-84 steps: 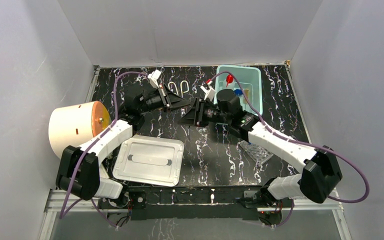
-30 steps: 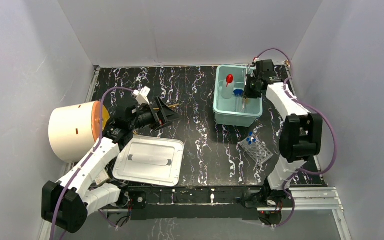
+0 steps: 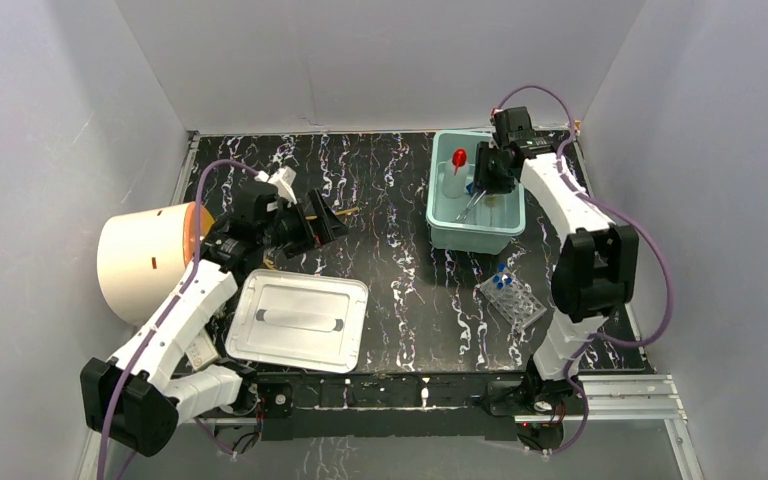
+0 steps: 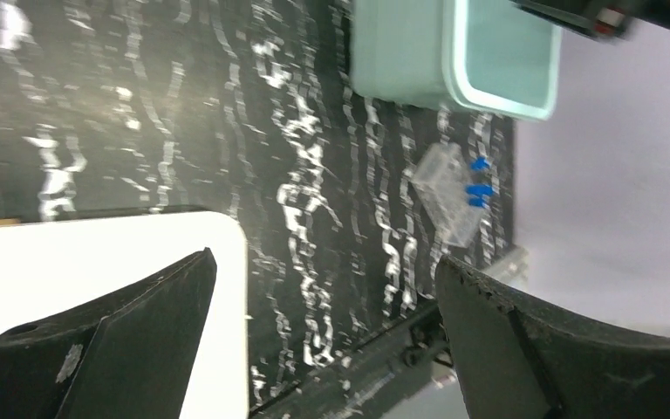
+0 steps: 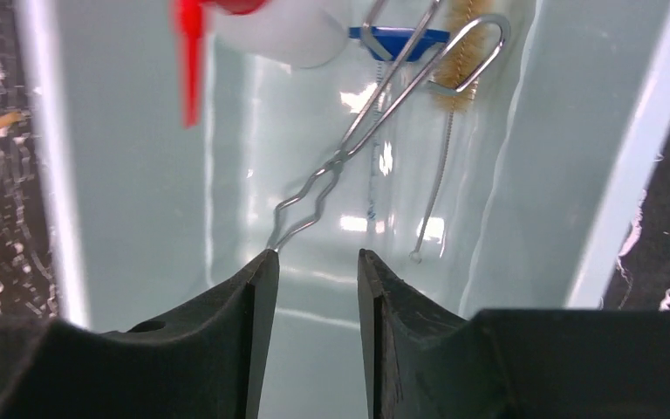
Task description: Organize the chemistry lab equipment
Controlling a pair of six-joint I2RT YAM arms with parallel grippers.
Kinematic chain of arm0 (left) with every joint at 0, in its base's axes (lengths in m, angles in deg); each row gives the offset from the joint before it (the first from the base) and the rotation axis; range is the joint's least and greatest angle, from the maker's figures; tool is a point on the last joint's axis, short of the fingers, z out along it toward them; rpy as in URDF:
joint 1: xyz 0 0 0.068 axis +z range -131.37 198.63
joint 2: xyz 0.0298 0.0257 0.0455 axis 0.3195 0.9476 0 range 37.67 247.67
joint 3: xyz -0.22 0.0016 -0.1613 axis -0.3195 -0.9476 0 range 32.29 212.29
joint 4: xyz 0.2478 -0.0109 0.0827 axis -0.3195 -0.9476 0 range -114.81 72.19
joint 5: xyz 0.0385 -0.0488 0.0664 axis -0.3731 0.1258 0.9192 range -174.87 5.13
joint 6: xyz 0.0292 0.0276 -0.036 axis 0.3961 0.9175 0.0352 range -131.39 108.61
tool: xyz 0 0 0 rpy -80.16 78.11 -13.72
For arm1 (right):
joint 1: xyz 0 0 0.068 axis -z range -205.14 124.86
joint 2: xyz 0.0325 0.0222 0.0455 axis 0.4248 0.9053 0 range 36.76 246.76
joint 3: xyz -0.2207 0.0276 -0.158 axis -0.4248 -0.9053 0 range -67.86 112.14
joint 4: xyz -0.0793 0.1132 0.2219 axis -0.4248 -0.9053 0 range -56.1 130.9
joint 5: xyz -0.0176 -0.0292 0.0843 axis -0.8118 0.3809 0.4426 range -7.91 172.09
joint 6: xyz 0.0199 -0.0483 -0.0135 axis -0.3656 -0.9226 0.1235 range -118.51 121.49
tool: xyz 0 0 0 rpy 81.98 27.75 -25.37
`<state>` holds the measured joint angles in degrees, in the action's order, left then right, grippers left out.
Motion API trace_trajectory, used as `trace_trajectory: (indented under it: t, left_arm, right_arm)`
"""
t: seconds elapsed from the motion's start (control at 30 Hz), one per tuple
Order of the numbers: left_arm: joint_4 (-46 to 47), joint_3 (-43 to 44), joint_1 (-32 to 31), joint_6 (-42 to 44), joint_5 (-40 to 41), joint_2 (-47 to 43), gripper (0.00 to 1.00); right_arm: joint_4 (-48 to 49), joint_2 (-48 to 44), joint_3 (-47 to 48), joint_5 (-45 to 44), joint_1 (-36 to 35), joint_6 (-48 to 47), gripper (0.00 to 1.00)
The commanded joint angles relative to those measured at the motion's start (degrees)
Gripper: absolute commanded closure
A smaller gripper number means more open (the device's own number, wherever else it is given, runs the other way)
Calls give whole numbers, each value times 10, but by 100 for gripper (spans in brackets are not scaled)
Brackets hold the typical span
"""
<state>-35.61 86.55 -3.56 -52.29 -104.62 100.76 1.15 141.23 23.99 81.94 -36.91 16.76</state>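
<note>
My right gripper (image 5: 314, 255) hangs open inside the teal bin (image 3: 446, 228), with nothing between its jaws. The thin metal tool (image 5: 358, 131) lies loose on the bin floor, its kinked end just at my right gripper's fingertip. The white squeeze bottle (image 5: 275, 30) with its red cap (image 3: 458, 156) stands at the bin's far end, beside a wire-handled brush (image 5: 440, 166) and a blue piece (image 5: 399, 35). The clear tube rack (image 3: 513, 300) holds blue-capped tubes (image 4: 478, 188) on the table. My left gripper (image 3: 325, 225) is wide open and empty above the table, left of centre.
A white tray (image 3: 300, 320) lies near the front left, under my left gripper's view. The large cream cylinder (image 3: 145, 262) lies on its side at the far left. A thin tan stick (image 3: 343, 211) rests on the table by my left gripper.
My right gripper has opened and let go of the metal tool, which now lies in the bin; the arm shifted slightly left. My left arm pulled back a little.
</note>
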Motion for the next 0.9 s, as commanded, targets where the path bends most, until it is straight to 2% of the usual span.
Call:
trace_trajectory:
  t: [0.0, 0.2, 0.43, 0.53, 0.7, 0.8, 0.87]
  left_arm:
    - [-122, 50, 3, 56, 145, 23, 5]
    - [-194, 103, 4, 81, 294, 116, 10]
    - [-196, 136, 20, 104, 401, 252, 32]
    - [-192, 152, 47, 121, 410, 299, 31]
    - [-196, 166, 97, 132, 403, 347, 15]
    - [-193, 163, 128, 135, 388, 369, 15]
    - [-184, 156, 139, 136, 372, 374, 21]
  right_arm:
    - [-2, -90, 10, -58, -41, 15, 53]
    - [21, -185, -53, -48, -72, 43, 52]
    - [88, -302, -159, 58, -86, 85, 51]
    - [104, -336, -196, 84, -89, 102, 51]
    - [110, -371, -237, 96, -92, 117, 51]
    - [111, -384, -253, 97, -92, 121, 50]
    - [112, -388, -258, 97, -92, 123, 50]
